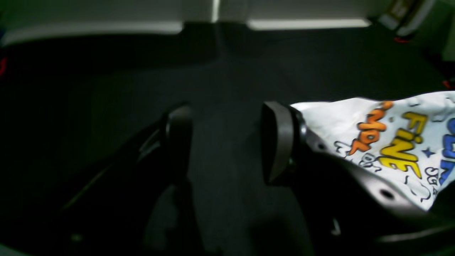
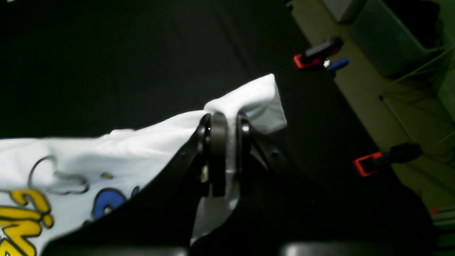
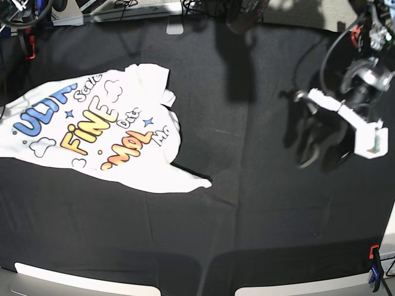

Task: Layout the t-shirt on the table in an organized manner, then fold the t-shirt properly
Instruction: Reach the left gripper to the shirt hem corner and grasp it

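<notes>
The t-shirt (image 3: 105, 132) lies print side up on the left half of the table (image 3: 265, 216), rumpled, with its hem corner pointing toward the middle. My right gripper (image 2: 227, 156) is shut on a white edge of the t-shirt (image 2: 249, 99) and holds it well above the black cloth; this gripper is out of the base view. My left gripper (image 1: 227, 142) is open and empty over bare black cloth. The t-shirt's print (image 1: 394, 142) shows to its right. In the base view the left gripper (image 3: 315, 151) hangs well to the right of the shirt.
Red clamps (image 2: 312, 57) (image 2: 373, 161) grip the table edge beside my right gripper, with floor and a bin beyond. Another red clamp (image 3: 373, 254) is at the front right corner. A wall or panel (image 1: 106, 14) runs along the table's far edge in the left wrist view.
</notes>
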### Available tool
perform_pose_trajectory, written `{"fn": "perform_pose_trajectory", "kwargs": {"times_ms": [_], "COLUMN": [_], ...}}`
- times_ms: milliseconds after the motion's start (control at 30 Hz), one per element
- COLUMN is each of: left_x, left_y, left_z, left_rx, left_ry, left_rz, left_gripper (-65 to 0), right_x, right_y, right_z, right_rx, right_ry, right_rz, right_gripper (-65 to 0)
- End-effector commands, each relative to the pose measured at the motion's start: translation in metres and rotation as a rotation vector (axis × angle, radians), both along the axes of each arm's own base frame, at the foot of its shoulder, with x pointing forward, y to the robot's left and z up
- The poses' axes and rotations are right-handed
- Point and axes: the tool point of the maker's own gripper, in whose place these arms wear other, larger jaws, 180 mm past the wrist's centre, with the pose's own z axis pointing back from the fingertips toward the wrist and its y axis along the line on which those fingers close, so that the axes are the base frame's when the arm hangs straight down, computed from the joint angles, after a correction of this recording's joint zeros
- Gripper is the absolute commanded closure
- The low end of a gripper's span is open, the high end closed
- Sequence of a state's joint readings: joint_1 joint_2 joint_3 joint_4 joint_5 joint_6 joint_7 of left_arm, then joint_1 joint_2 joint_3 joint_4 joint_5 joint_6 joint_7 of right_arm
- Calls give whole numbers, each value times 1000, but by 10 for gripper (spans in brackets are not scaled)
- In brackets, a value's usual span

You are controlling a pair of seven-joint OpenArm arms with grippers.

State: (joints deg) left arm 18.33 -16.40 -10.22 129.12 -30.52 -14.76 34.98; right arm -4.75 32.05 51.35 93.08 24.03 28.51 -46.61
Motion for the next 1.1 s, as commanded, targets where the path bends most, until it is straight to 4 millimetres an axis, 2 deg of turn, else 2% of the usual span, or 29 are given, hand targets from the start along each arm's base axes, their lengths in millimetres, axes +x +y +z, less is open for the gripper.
{"fn": "perform_pose_trajectory", "kwargs": {"times_ms": [0, 133, 233, 400, 600, 767, 900, 1067], "left_x": [3, 13, 25, 51, 74, 93, 116, 143], "left_y": [-10, -51, -82, -117, -159, -178, -189, -189], "left_z": [12, 1, -24, -72, -110, -135, -133, -130], "left_rx": [13, 96, 166, 337, 532, 686, 697, 724], "left_ry": [-49, -59, -41, -29, -121, -147, -186, -172], "left_rz": [-33, -142, -219, -322, -472, -534, -532, -509], "left_gripper": [-288, -288, -288, -288, -288, -288, -288, -288], "right_x": [6, 6, 6, 5, 9, 9, 8, 7], "right_y": [-4, -4, -4, -3, 11, 12, 13, 13], "right_z": [26, 25, 25, 22, 19, 18, 17, 14], "right_rx": [-47, -46, -45, -33, 54, 67, 71, 75], "right_ry": [-55, -51, -50, -38, -53, -53, -43, -27], "right_rz": [10, 9, 9, 9, 54, 60, 58, 56], "right_gripper": [0, 0, 0, 0, 0, 0, 0, 0]}}
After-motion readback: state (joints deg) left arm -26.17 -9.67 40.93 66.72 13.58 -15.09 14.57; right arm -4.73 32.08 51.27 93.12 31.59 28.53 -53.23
